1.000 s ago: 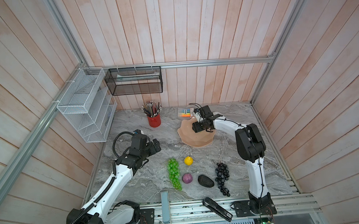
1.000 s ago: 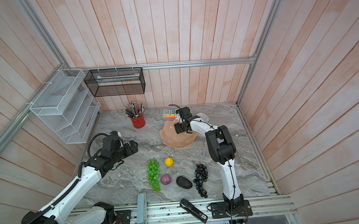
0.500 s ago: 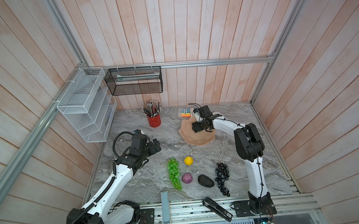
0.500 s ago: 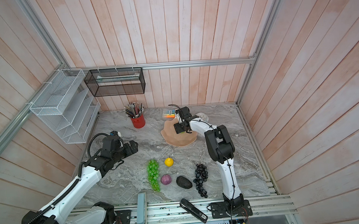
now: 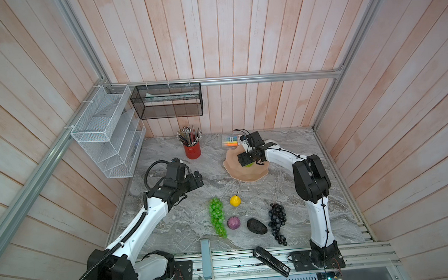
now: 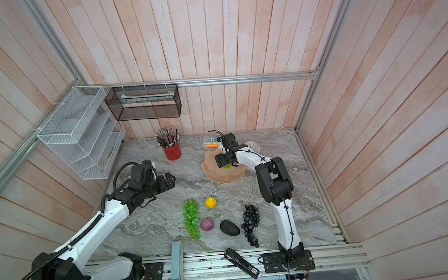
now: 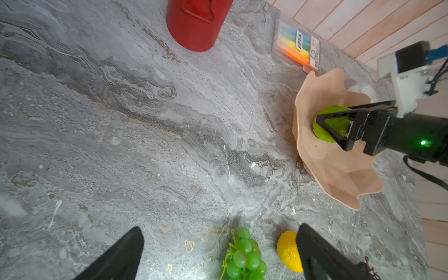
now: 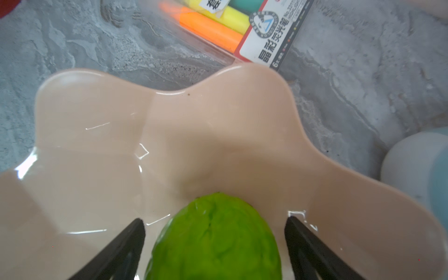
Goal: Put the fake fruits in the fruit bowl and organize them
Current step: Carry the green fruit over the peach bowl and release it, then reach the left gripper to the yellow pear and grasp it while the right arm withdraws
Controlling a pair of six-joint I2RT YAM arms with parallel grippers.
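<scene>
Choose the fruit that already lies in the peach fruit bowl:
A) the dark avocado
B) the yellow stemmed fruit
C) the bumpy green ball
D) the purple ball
C: in the right wrist view, the bumpy green ball rests inside the fruit bowl.

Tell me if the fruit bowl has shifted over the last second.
Yes. The fruit bowl sits slightly closer to the highlighter pack than before.

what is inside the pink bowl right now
Only the bumpy green ball lies in the fruit bowl, between the open fingers of the right hand. The bowl floor beneath the ball and hand is hidden.
</scene>
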